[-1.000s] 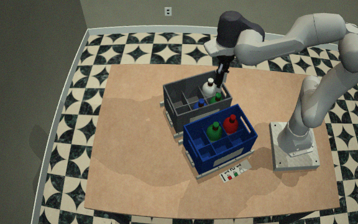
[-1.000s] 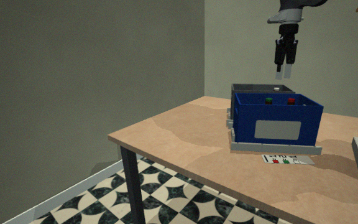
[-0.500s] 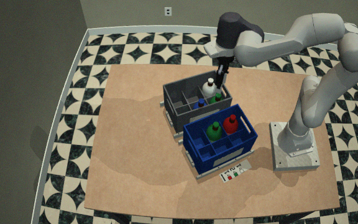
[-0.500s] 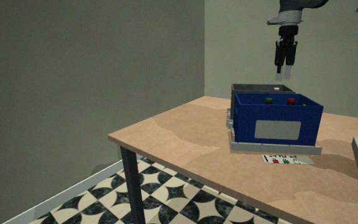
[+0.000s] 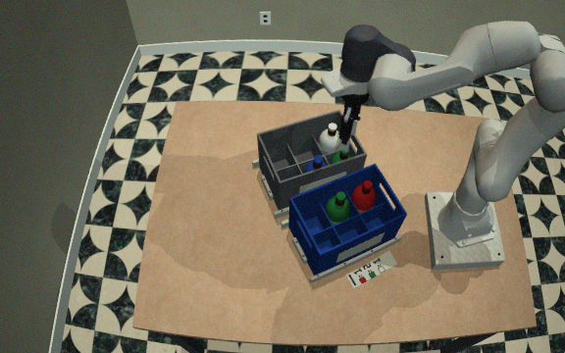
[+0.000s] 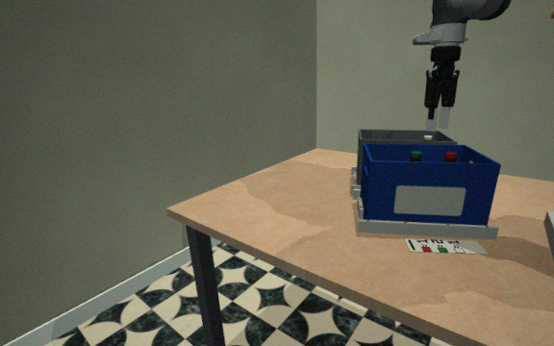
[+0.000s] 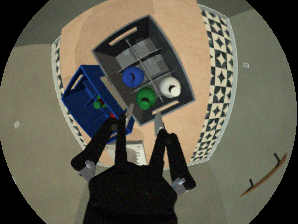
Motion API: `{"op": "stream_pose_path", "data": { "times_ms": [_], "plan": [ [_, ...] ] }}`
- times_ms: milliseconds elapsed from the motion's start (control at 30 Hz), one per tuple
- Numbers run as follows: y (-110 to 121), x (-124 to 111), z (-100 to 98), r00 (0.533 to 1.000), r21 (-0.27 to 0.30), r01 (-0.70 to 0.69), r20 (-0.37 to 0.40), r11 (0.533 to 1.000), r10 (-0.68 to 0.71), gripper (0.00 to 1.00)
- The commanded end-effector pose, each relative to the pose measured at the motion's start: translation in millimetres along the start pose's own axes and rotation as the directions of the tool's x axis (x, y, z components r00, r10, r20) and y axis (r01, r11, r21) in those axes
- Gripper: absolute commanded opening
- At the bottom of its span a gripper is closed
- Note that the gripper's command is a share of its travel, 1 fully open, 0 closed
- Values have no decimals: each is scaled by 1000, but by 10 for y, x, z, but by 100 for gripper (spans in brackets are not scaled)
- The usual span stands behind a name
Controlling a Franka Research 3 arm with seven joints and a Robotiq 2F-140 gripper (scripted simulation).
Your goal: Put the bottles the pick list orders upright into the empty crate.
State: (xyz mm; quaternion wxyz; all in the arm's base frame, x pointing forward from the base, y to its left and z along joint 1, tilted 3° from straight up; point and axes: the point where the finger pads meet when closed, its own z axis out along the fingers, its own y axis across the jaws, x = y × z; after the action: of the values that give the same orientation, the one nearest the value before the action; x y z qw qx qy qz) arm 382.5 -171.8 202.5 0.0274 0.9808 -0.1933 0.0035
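The grey crate (image 5: 312,154) holds a white-label bottle (image 5: 331,139), a blue-label bottle (image 5: 317,163) and a green-label bottle (image 5: 341,156). The blue crate (image 5: 350,216) beside it holds a green-label bottle (image 5: 337,207) and a red-label bottle (image 5: 364,195), both upright. The pick list (image 5: 372,270) lies by the blue crate and shows red, green and pale squares; its numbers are too small to read. My gripper (image 5: 345,139) hangs above the grey crate's right end, over the green bottle (image 7: 145,100). Its fingers stand partly apart with nothing between them, and they are clear above the crate rim (image 6: 438,124).
The robot base (image 5: 464,230) stands on the table right of the crates. Both crates sit in grey floor frames. The pick list also shows in the exterior view (image 6: 442,246), near the table's front edge.
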Motion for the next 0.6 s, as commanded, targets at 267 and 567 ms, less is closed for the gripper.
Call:
{"op": "stream_pose_path", "data": {
  "times_ms": [267,567],
  "plan": [
    [13,22,135,1000,-1,4,-6,1000,-4,38],
    [13,23,255,1000,-1,4,-6,1000,-4,38]
  ]
}}
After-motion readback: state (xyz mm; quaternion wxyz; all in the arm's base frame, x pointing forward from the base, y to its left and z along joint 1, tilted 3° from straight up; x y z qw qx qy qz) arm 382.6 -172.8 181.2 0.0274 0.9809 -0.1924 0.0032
